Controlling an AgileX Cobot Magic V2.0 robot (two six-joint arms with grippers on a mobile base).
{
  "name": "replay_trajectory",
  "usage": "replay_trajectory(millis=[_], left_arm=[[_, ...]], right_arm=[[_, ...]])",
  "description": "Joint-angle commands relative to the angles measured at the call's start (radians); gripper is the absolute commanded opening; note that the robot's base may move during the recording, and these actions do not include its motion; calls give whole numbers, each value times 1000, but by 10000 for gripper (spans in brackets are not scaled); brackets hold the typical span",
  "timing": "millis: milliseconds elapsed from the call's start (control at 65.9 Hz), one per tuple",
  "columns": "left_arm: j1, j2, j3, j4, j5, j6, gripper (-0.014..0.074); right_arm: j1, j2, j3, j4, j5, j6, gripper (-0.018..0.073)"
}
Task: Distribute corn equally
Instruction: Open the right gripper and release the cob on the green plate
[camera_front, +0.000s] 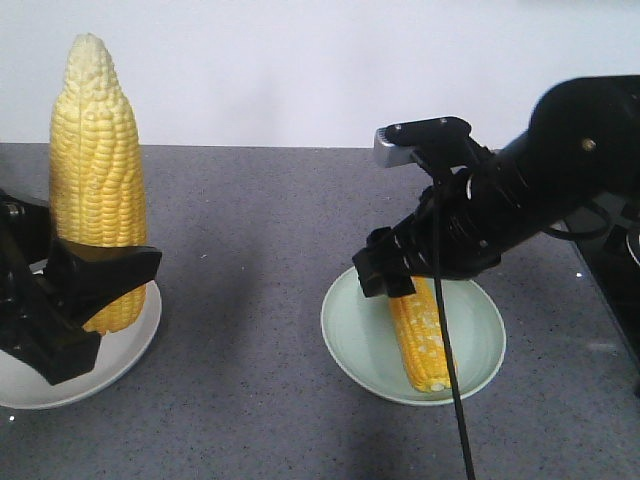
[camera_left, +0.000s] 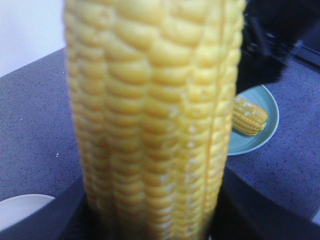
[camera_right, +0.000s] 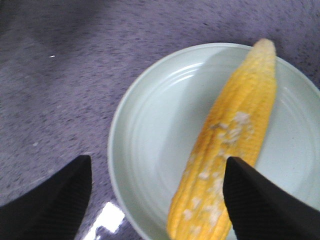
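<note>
Yellow kernels in tight rows cover both cobs, so each should handle as a stiff, fairly heavy, bumpy cylinder that tapers at the tip. It is not fragile, but it is round enough to roll or twist if pinched off centre. The thick middle or lower half looks like the safest place to take hold, across the width.

The left gripper (camera_front: 95, 285) does that now: its jaws are closed on the lower part of the upright cob (camera_front: 97, 170), which stands tip-up over the white plate (camera_front: 120, 360).

The second cob (camera_front: 425, 340) lies in the pale green plate (camera_front: 350, 340) on the grey worktop (camera_front: 250, 250). The right gripper (camera_front: 385, 275) hovers just above its far end, jaws spread wide and empty.

The front view gives the overall layout, with 2 plates well apart and 1 cob at each. The left wrist view is almost filled by the held cob (camera_left: 150, 120), though it does glimpse the other cob (camera_left: 249, 116) beyond. The right wrist view shows most closely the lying cob (camera_right: 230, 150) set diagonally, with pale, perhaps mashed, patches on it.
</note>
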Motion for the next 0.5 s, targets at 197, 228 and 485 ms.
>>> replay_trajectory(millis=[197,228,485], left_arm=[[0,-17,-25,-17,-69,-1,300],[0,-17,-25,-17,-69,-1,300],[0,0,-23,-17,-83,-1,300]], right_arm=[[74,-285,180,-31,-165,-9,535],[74,-303,196,-29,-165,-8,534],[74,-386,264,-27,-151,-8,525]])
